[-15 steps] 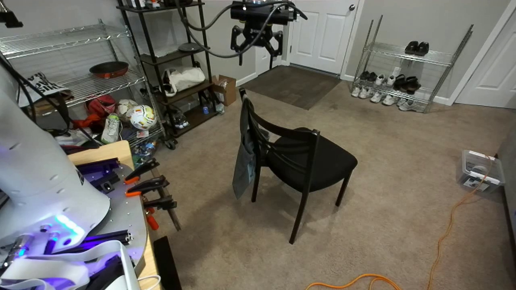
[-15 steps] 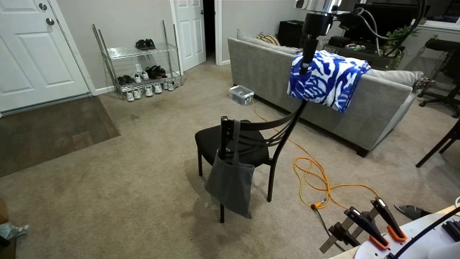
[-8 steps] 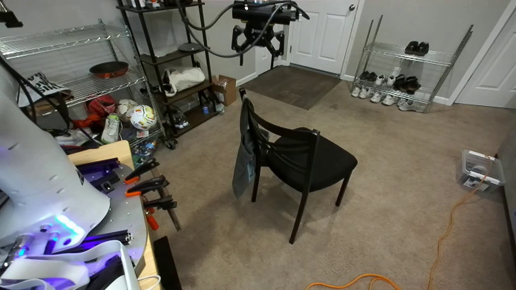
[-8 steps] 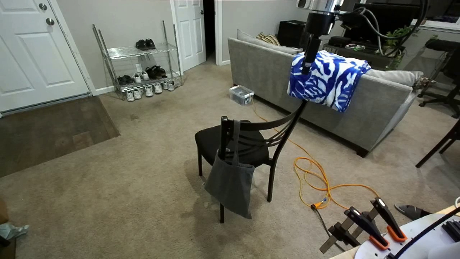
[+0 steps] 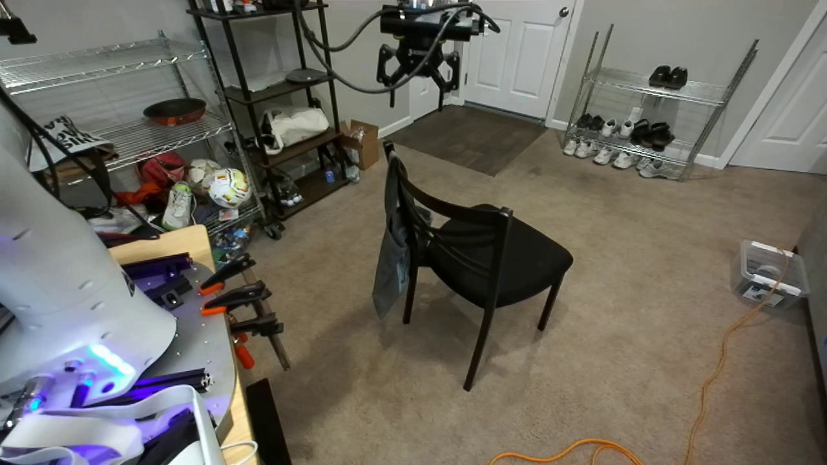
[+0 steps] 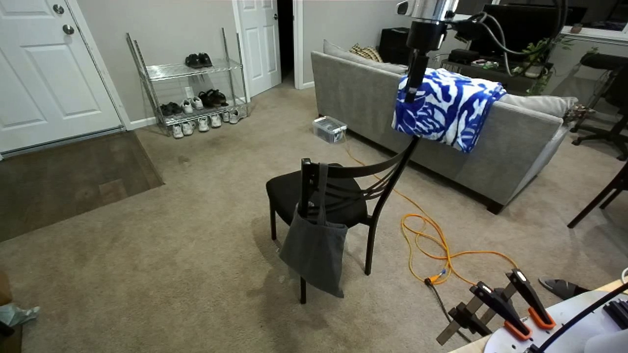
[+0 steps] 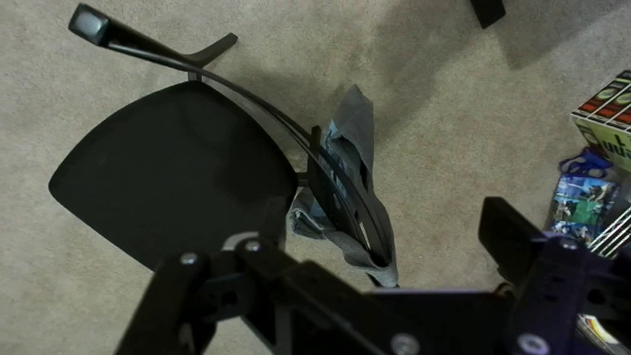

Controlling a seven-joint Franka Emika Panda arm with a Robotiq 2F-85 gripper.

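My gripper [image 5: 417, 102] is open and empty in the air, with its two fingers apart and pointing down. In an exterior view the gripper [image 6: 410, 97] shows from the side, above the far end of the chair's back. A black chair [image 5: 510, 258] stands on the carpet below; it also shows in an exterior view [image 6: 358, 171] and in the wrist view [image 7: 172, 172]. A grey cloth bag [image 6: 316, 250] hangs by its strap on one post of the chair back. In the wrist view the bag's open mouth [image 7: 356, 118] lies beyond the fingers [image 7: 394, 241], apart from them.
A grey couch [image 6: 363, 93] bears a blue and white blanket [image 6: 451, 108]. An orange cord [image 6: 441, 235] lies on the carpet near a clear bin [image 6: 329, 130]. Clamps [image 5: 236, 297] stick out from the robot's table. Wire shelves [image 5: 129, 135] and a shoe rack [image 5: 646, 129] stand by the walls.
My gripper has drifted slightly, a little rightward and down in an exterior view, and a little leftward lately in an exterior view. It stays open. The chair and bag have not moved.
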